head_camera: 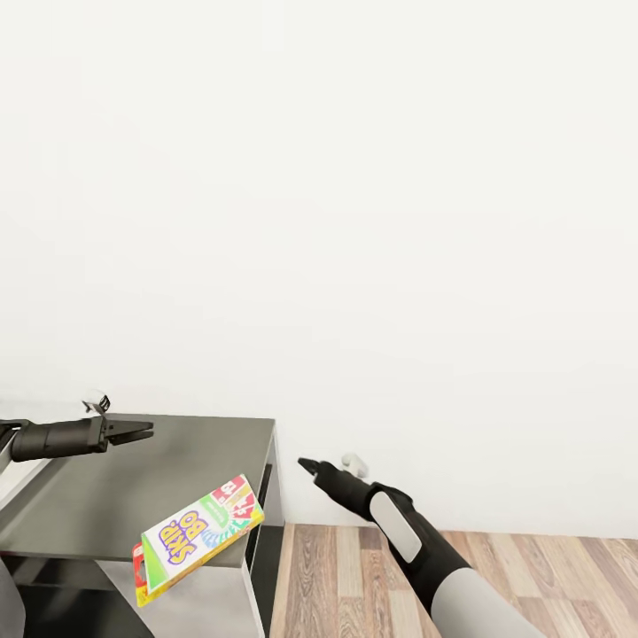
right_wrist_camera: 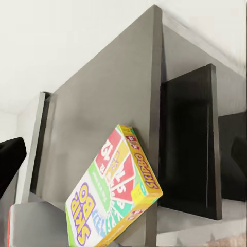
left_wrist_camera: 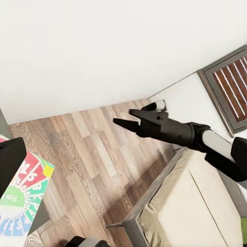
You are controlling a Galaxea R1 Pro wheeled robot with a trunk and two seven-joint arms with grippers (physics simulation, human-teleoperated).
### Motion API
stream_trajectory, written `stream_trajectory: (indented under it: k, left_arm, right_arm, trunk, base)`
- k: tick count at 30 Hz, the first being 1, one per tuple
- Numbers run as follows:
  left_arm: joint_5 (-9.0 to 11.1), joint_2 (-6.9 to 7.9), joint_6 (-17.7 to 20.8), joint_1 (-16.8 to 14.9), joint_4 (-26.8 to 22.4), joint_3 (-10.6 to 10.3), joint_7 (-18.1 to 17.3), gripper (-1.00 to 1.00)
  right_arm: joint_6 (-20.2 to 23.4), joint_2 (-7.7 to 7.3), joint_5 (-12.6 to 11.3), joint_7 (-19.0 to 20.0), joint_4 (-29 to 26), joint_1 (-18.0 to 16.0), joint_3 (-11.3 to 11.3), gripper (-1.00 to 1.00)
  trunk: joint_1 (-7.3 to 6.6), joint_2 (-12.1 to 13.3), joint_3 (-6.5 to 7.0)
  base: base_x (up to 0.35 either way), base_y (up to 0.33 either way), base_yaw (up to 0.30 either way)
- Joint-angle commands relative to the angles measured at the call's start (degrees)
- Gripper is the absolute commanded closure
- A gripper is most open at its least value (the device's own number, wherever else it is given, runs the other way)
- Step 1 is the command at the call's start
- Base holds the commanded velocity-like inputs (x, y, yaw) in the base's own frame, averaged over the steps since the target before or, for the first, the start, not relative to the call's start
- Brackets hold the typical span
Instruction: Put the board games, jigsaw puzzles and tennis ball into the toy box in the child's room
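Note:
One board game, the yellow-green-red SKIP-BO box (head_camera: 199,536), lies tilted at the front corner of the table's dark-grey wing (head_camera: 106,487) and overhangs its edge; a red edge (head_camera: 137,567) shows under it. The right wrist view looks at the box (right_wrist_camera: 113,198) from close by. My left gripper (head_camera: 146,430) hovers open above the wing, up and to the left of the box, holding nothing. To the right of the wing, my right gripper (head_camera: 306,463) hangs over the floor, open and empty; it is also in the left wrist view (left_wrist_camera: 122,116). The bed (left_wrist_camera: 198,206) with its beige mattress lies behind that arm.
A bare white wall (head_camera: 354,221) rises behind the wing. Wood-plank floor (head_camera: 532,567) runs to the right of the desk. A dark horizontal shelf lies under the wing. A grey-framed window (left_wrist_camera: 231,87) is beyond the bed.

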Motion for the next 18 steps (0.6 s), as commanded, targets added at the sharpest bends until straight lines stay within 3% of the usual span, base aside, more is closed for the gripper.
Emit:
stream_trajectory:
  k: [1, 13, 18]
  left_arm:
    - [0.2, 0.06, 0.61, -0.06, 0.02, -0.24, -0.17, -1.0]
    - [0.2, 0.06, 0.61, -0.06, 0.02, -0.24, -0.17, -1.0]
    - [0.2, 0.06, 0.61, -0.06, 0.02, -0.24, -0.17, -1.0]
  right_arm:
    - [-0.41, -0.01, -0.35, 0.0, 0.4, -0.04, 0.01, -1.0]
    - [-0.9, 0.08, -1.44, -0.25, 1.17, -0.04, -0.27, -1.0]
    - [2.03, 0.08, -8.57, -0.38, 1.16, -0.04, -0.23, -1.0]
  trunk:
    - [0.01, -0.07, -0.09]
    - [0.01, -0.07, -0.09]
    - [0.01, -0.07, -0.09]
  base:
    - [0.0, 0.0, 0.0]
    - [-0.054, 0.025, 0.0]
    - [-0.026, 0.011, 0.0]
